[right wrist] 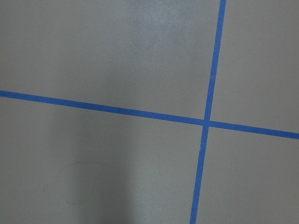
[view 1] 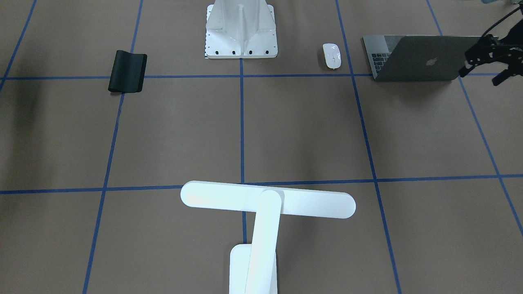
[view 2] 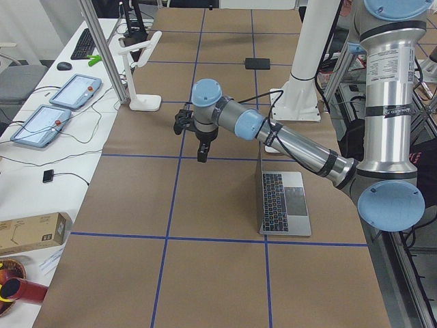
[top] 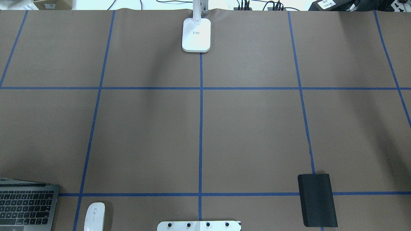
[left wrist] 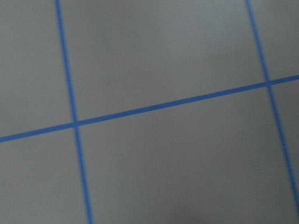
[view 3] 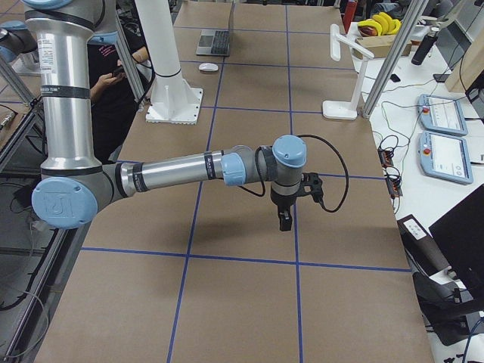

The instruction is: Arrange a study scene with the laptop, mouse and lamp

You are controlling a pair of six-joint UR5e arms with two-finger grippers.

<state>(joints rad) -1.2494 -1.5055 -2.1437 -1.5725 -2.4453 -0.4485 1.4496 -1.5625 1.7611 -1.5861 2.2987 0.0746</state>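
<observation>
Bringing the left gripper (view 2: 202, 149), jaws open like the right gripper's (view 3: 283, 219), squarely onto the half-open laptop (view 1: 421, 59) at the front view's upper right should avoid nudging the nearby mouse (view 1: 332, 55)

**Four things along the near edge, one at the far edge**

On the robot's side of the table (top: 250, 128), from its left to its right: the laptop (top: 27, 203) in the left corner, the mouse (top: 94, 216) near it but apart, the pedestal (top: 199, 225) at the centre, and the pad (top: 317, 200) well to the right. The lamp (top: 196, 35) stands opposite the pedestal at the far edge, its base on the middle tape line (top: 201, 128).
</observation>
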